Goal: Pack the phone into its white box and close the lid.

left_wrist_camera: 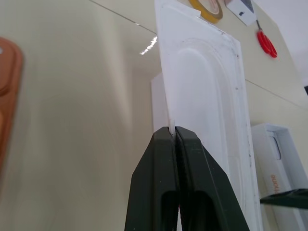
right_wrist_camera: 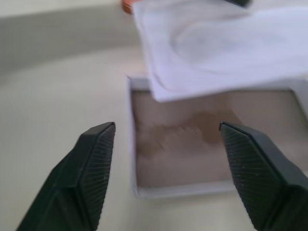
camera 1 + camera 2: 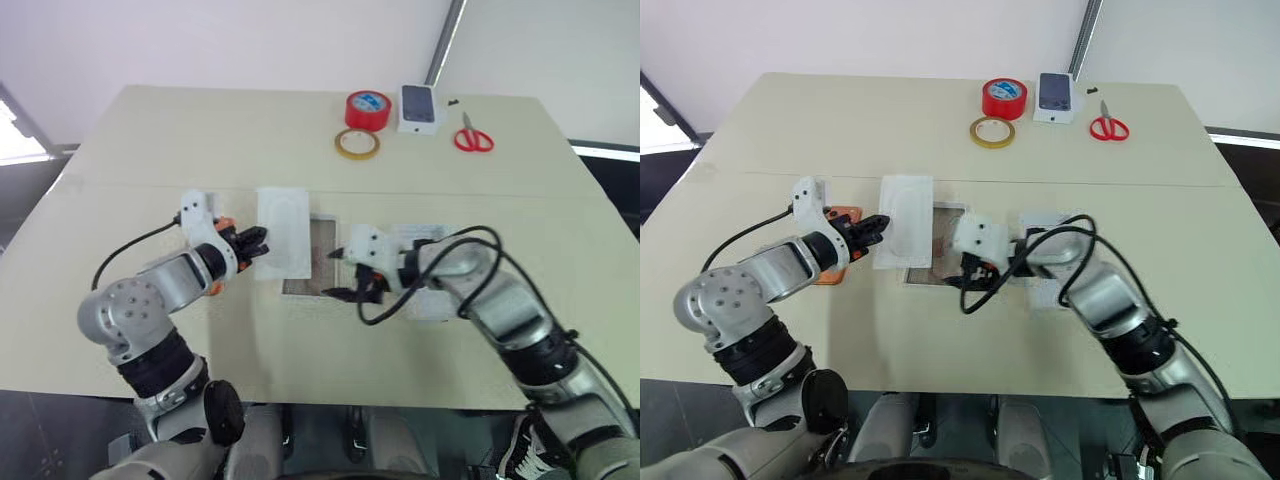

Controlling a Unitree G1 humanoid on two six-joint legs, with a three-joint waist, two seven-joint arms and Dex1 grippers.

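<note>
A plain test lab or workshop room: a bare cream worktop (image 3: 150,140) stands against a blank white wall, with packing supplies along its far edge — red tape (image 3: 368,108), clear tape (image 3: 357,143) and red-handled scissors (image 3: 472,135).

beige table (image 3: 1140,210), red tape (image 3: 1004,98), scissors (image 3: 1108,127)

I could see only a sliver of the phone (image 3: 843,216), an orange corner behind my left claw (image 3: 880,223); the rest was hidden by the wrist. The insert (image 3: 906,220) held up in that claw covered part of the white box (image 3: 943,245), and my right claw (image 3: 973,272) hid more of its floor. The lid (image 3: 1050,262) lay mostly under my right forearm. In the right wrist view the insert looked blurred and ran off the edge
</note>
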